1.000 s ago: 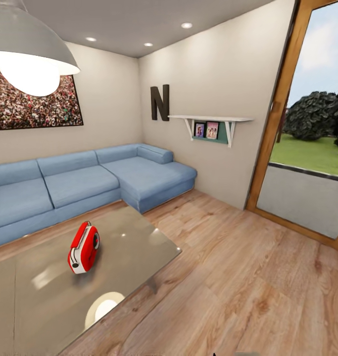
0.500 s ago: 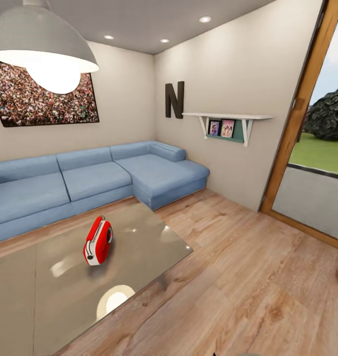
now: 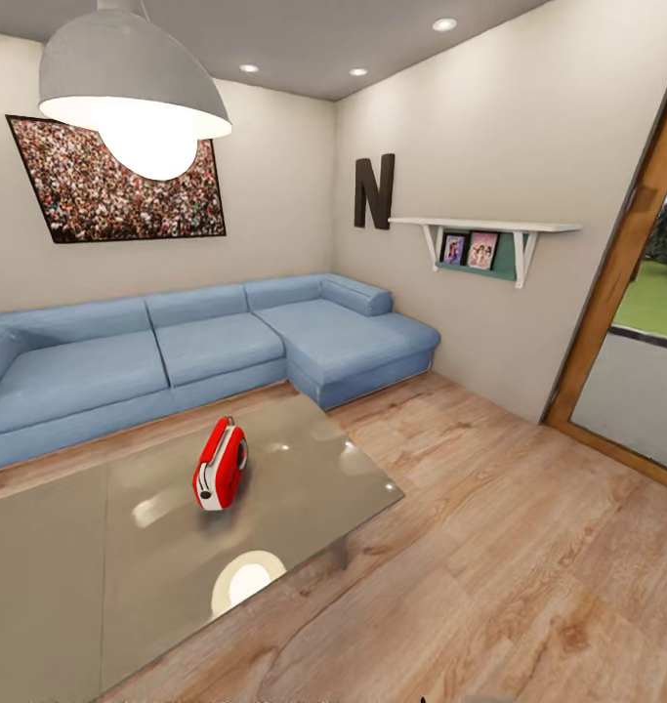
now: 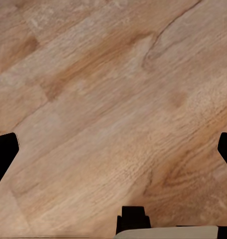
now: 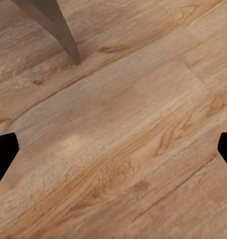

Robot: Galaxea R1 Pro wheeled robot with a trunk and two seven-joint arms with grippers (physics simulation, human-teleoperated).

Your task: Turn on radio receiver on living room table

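Note:
The radio receiver [image 3: 221, 465], red with white sides and a red top handle, stands upright on the glossy grey table [image 3: 304, 488], well in from its right corner. It is turned end-on to me, so its dial shows only at a slant. In the left wrist view my left gripper [image 4: 114, 152] hangs open over bare wood floor, a dark fingertip [image 4: 3, 154] at each edge of the picture. My right gripper [image 5: 113, 152] is open too, above the floor, with one table leg [image 5: 58, 25] beyond it.
A blue L-shaped sofa [image 3: 216, 342] runs behind the table along both walls. A crowd picture [image 3: 118, 181], a dark letter N [image 3: 374, 190] and a white shelf [image 3: 484, 229] hang on the walls. A pendant lamp [image 3: 133, 88] hangs over the table. Wood floor [image 3: 489, 547] stretches right to a glass door [image 3: 636, 322].
The whole head view has shifted: the camera has turned left, so radio, table and sofa sit further right in the picture. The radio keeps its place on the table.

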